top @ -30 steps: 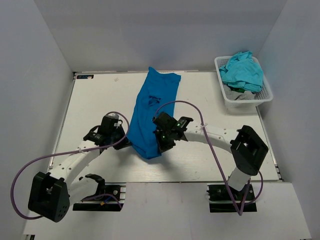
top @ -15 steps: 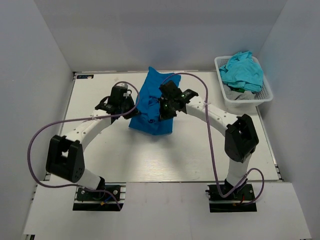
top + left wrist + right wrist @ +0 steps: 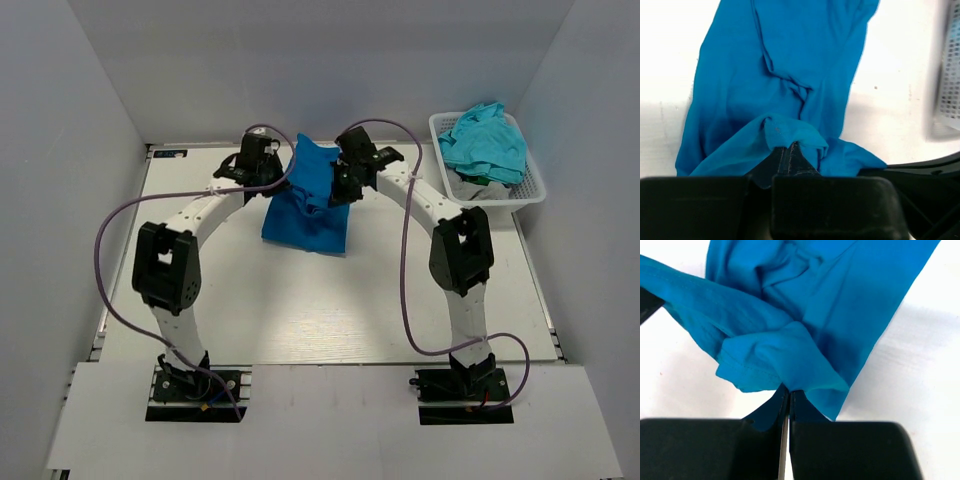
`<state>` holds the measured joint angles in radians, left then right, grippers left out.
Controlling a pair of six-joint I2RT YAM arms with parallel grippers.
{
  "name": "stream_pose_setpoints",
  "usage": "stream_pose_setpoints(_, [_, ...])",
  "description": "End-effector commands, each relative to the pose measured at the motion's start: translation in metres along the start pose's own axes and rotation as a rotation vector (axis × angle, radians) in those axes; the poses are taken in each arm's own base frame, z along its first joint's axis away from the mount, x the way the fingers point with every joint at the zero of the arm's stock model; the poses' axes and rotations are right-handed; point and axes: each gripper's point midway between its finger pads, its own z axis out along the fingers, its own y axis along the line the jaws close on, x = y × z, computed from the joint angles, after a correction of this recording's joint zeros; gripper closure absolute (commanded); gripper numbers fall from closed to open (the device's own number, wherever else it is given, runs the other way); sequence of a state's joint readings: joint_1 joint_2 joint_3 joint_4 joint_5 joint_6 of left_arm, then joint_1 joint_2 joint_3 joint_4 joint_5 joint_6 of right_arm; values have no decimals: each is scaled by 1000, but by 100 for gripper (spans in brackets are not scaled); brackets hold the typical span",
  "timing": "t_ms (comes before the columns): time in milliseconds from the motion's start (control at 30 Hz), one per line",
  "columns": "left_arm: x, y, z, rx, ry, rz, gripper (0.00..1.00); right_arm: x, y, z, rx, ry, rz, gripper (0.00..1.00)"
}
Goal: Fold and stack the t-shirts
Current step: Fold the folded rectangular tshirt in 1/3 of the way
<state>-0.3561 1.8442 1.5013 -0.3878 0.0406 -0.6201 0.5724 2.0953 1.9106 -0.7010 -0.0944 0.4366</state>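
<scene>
The royal blue t-shirt (image 3: 308, 205) lies folded over on itself at the back middle of the table, its near end carried toward the far end. My left gripper (image 3: 280, 177) is shut on one corner of it (image 3: 790, 135). My right gripper (image 3: 338, 180) is shut on the other corner (image 3: 785, 365). Both hold the lifted hem above the shirt's far half. Lighter turquoise t-shirts (image 3: 486, 140) are heaped in the white basket (image 3: 452, 196) at the back right.
The basket stands at the table's back right corner, and its lattice wall shows at the right edge of the left wrist view (image 3: 951, 75). The white table (image 3: 300, 310) lies bare in front of the shirt. Grey walls close in the back and sides.
Both grippers have carried the shirt's near end away from the arm bases toward the back of the table, folding the shirt over itself. The arms are now stretched far out.
</scene>
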Motion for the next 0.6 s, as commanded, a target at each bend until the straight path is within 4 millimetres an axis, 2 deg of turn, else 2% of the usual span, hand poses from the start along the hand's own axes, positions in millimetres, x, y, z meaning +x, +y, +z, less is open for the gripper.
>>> stream_pose_setpoints(0, [-21, -5, 4, 1, -43, 41, 100, -15, -2, 6, -36, -9, 10, 100])
stream_pose_setpoints(33, [-17, 0, 15, -17, -31, 41, 100, -23, -4, 7, -41, -26, 17, 100])
stream_pose_setpoints(67, [-23, -4, 18, -15, -35, 41, 100, -24, -4, 8, -56, -23, 21, 100])
stream_pose_setpoints(100, [-22, -1, 21, -36, -26, 40, 100, -21, -11, 21, -51, -4, 34, 97])
stream_pose_setpoints(167, [-29, 7, 38, -73, -27, 33, 100, -39, -14, 21, -78, -38, 46, 84])
stream_pose_setpoints(200, [-26, 12, 43, -100, -4, 42, 92, -34, -19, 35, -67, -15, 56, 80])
stream_pose_setpoints(233, [-50, 5, 41, -89, -38, 34, 44, -52, -21, 28, -71, -53, 75, 71])
stream_pose_setpoints(267, [-44, 10, 55, -111, -6, 33, 6, -56, -23, 28, -71, -56, 84, 46])
stream_pose_setpoints(300, [-46, 17, 53, -138, 24, 49, 0, -65, -25, 27, -61, -77, 91, 26])
stream_pose_setpoints(333, [-70, 7, 47, -118, -21, 45, 0, -73, -31, 22, -50, -95, 102, 12])
stream_pose_setpoints(367, [-71, 6, 46, -120, -17, 58, 0, -78, -30, 18, -60, -117, 100, 10])
stream_pose_setpoints(400, [-74, 2, 41, -105, -21, 68, 0, -86, -28, 4, -60, -150, 93, 10])
stream_pose_setpoints(467, [-69, 10, 33, -108, -12, 70, 0, -83, -28, -5, -58, -174, 78, 10])
stream_pose_setpoints(500, [-53, 19, 35, -111, 15, 78, 0, -85, -30, -17, -39, -200, 66, 10])
stream_pose_setpoints(533, [-58, 13, 17, -95, -12, 80, 0, -83, -31, -19, -31, -202, 57, 10])
stream_pose_setpoints(567, [-56, 18, 11, -93, -11, 74, 0, -72, -35, -20, -11, -187, 51, 10])
